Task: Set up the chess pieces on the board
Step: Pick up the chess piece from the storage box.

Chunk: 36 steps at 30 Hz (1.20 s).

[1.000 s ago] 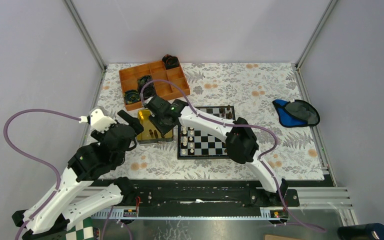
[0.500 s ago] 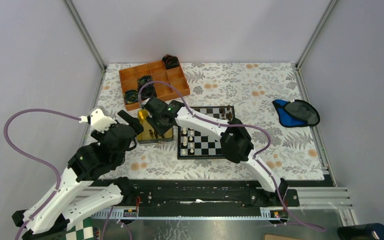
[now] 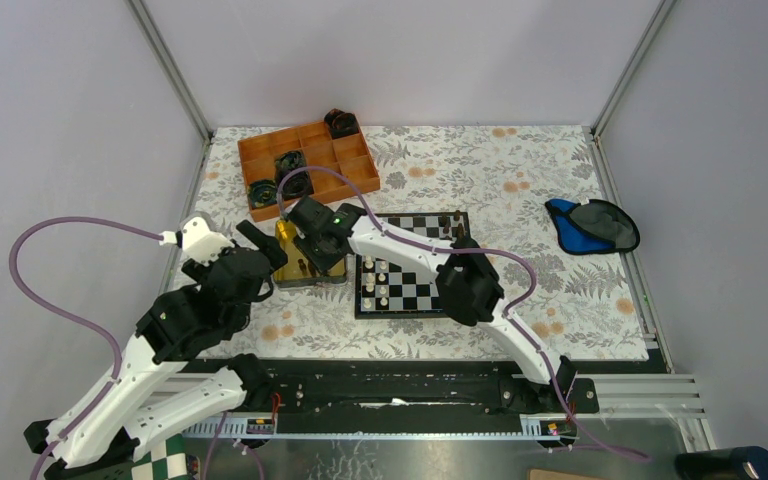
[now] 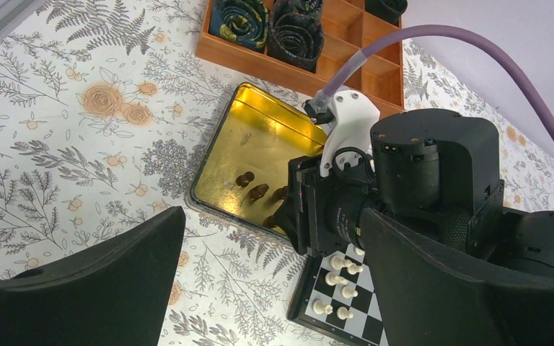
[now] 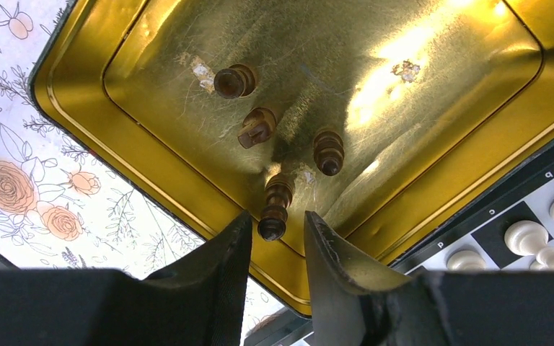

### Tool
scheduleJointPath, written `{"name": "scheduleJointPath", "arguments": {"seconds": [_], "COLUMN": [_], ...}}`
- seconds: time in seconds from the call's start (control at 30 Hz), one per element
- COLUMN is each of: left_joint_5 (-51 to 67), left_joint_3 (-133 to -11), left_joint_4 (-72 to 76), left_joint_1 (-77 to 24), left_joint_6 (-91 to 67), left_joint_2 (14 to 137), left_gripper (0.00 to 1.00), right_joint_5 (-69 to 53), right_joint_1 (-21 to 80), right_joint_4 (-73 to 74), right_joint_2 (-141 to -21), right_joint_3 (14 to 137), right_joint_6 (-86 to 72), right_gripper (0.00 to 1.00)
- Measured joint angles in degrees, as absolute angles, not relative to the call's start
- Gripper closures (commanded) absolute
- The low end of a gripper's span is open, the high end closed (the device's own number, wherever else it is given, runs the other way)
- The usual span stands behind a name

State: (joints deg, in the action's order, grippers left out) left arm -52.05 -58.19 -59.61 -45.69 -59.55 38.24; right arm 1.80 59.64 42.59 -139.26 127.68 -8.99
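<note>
We see the right gripper (image 5: 278, 218) low over the gold tin (image 5: 418, 86), its jaws a little apart. One dark piece (image 5: 275, 205) sits between their tips near the tin's near edge, with a gap on each side, so nothing is clamped. Three more dark pieces (image 5: 258, 127) lie deeper in the tin.

The tin sits left of the table's centre, and the board (image 3: 425, 292) lies just beside its right side. White pieces (image 3: 380, 280) stand in the board's left columns, and a few dark ones (image 3: 450, 225) stand along its far edge.

The left gripper (image 4: 274, 223) hangs over the cloth at the near-left of the tin, its jaws spread wide and holding nothing.

An orange tray (image 3: 350, 180) with black coils (image 3: 293, 185) sits toward the far-left corner, and a blue cloth (image 3: 590, 225) lies near the right edge.
</note>
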Motion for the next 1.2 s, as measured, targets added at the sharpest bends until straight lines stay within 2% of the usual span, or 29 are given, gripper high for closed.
{"name": "scheduleJointPath", "arguments": {"seconds": [0.23,0.43,0.73,1.2], "left_joint_5": [-52.1,-52.1,-52.1,-52.1], "left_joint_3": [-57.4,-57.3,-57.2,-57.1], "left_joint_4": [-59.5,-59.5,-59.5,-59.5], "left_joint_1": [-45.7,-45.7,-45.7,-45.7], "left_joint_6": [-59.5,-59.3,-58.9,-58.9], "left_joint_2": [38.2,38.2,38.2,37.8], "left_gripper": [0.01,0.01,0.01,0.01], "right_joint_5": [1.8,1.8,3.6,8.6], "right_joint_1": [59.6,59.6,59.6,59.7], "right_joint_4": [42.6,42.6,42.6,42.6], "right_joint_2": [-140.0,-140.0,-140.0,-138.2], "right_joint_3": [127.7,127.7,128.5,128.7], "right_joint_6": [-9.0,-8.9,-8.6,-7.7], "right_gripper": [0.69,0.92,0.98,1.00]}}
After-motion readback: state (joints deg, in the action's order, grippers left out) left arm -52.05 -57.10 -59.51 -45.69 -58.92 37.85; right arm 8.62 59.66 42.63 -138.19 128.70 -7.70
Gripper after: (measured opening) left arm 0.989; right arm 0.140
